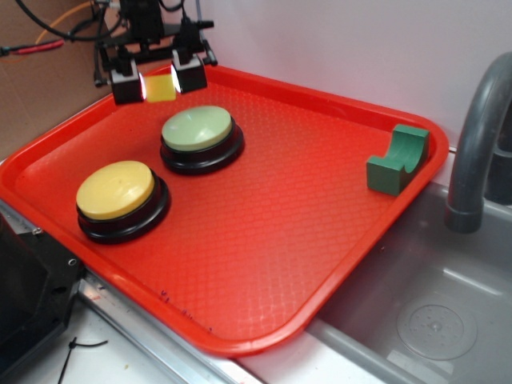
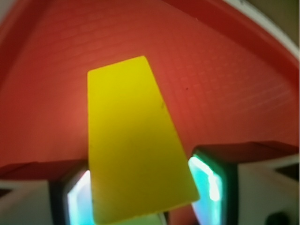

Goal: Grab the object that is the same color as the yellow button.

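The object, a small yellow wedge block (image 1: 161, 89), sits between the two fingers of my gripper (image 1: 158, 85) over the back left corner of the red tray (image 1: 264, 264). In the wrist view the yellow wedge (image 2: 133, 140) fills the middle, with its near end between the glowing pads (image 2: 208, 187) and the gripper (image 2: 140, 199) shut on it. The yellow button (image 1: 116, 190), a big dome on a black base, stands at the tray's front left, well in front of the gripper.
A pale green button (image 1: 198, 128) on a black base stands just in front of the gripper. A dark green arch-cut block (image 1: 398, 160) rests by the tray's right rim. A grey sink (image 1: 432, 320) and faucet (image 1: 476, 136) lie to the right.
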Robot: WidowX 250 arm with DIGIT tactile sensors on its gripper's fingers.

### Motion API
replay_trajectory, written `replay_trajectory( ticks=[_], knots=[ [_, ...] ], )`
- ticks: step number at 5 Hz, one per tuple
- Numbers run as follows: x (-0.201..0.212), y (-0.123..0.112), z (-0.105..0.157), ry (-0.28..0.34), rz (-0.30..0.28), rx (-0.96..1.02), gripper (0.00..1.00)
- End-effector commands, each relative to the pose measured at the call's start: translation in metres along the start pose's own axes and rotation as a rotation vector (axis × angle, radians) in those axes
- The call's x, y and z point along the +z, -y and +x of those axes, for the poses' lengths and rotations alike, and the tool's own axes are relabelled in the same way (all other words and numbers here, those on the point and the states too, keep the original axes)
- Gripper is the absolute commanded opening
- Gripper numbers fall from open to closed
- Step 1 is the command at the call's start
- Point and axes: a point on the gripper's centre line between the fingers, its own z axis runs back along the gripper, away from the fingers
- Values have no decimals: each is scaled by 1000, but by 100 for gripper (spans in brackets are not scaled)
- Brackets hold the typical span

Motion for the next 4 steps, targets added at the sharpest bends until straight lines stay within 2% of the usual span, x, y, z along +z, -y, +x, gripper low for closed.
replay_trajectory(
  ticks=[1,2,3,4],
  knots=[
    [104,2,-65,59,-178,-511,0],
    [118,-3,-92,69,-147,-731,0],
    [118,-7,-104,57,-148,-785,0],
    [111,-7,-100,62,-118,-798,0]
  ],
)
